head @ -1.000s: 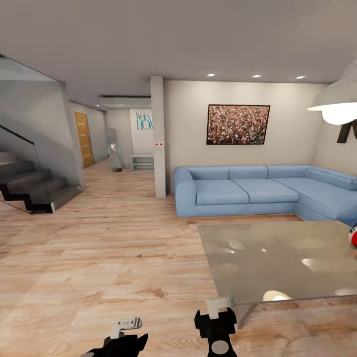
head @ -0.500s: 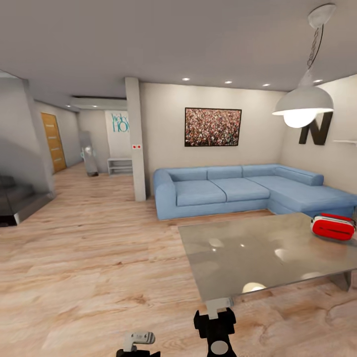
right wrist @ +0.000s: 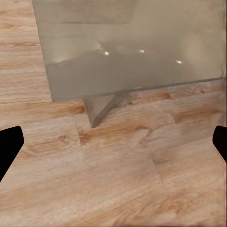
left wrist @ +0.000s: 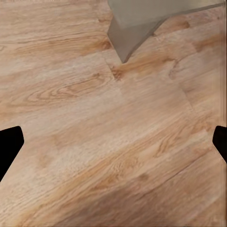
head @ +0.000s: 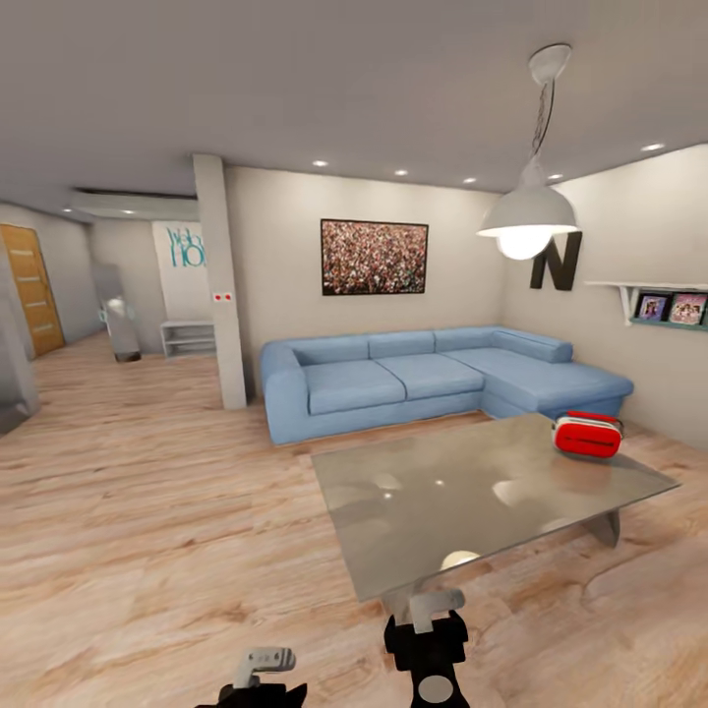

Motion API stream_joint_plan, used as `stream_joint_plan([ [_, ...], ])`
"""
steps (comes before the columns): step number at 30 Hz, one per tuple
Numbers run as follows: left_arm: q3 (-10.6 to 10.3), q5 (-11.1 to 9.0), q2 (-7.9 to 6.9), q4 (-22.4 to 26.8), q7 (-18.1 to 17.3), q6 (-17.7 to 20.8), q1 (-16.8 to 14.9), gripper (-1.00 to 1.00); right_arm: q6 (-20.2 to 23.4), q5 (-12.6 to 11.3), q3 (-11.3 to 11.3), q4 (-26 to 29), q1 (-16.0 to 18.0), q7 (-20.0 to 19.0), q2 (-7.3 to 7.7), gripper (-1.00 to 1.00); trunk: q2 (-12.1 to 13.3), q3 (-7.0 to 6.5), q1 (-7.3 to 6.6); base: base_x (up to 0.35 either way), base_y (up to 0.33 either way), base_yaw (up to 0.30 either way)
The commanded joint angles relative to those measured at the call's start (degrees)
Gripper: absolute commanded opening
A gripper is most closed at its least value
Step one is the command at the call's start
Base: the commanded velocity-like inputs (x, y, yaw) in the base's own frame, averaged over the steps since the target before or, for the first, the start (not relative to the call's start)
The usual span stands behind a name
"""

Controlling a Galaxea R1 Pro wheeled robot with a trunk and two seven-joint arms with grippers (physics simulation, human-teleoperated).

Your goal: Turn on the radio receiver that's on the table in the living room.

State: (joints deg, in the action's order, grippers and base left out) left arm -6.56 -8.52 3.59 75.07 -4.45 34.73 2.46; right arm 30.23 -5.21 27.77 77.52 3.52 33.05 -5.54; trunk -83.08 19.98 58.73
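The red radio point(head: 587, 435) sits on the far right end of the grey table point(head: 462, 501), far ahead of both claws. The left claw point(left wrist: 113, 146) and right claw point(right wrist: 113, 146) are wide open over the wood floor point(head: 147, 511).

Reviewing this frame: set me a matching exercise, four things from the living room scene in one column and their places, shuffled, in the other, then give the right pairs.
Things:
1. radio receiver
2. sofa
3. pendant lamp
4. crowd photo

Places:
A. hanging from the ceiling over the table's far end
B. on the wall above the sofa
C. on the table, near its far right corner
D. on the floor against the wall, beyond the table

Pairs: 1-C, 2-D, 3-A, 4-B
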Motion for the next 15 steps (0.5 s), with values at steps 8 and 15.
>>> stream_joint_plan([
  [8,0.1,0.1,0.08,-0.1,0.2,0.0,0.0,1.0,0.0,0.0,0.1,0.0,0.0,0.0,0.0,1.0,0.0,-0.48,0.0,0.084,-0.294,-0.279],
  [15,0.1,0.1,0.1,0.0,0.2,0.0,0.0,1.0,0.0,0.0,0.1,0.0,0.0,0.0,0.0,1.0,0.0,-0.9,0.0,0.095,-0.298,-0.279],
])
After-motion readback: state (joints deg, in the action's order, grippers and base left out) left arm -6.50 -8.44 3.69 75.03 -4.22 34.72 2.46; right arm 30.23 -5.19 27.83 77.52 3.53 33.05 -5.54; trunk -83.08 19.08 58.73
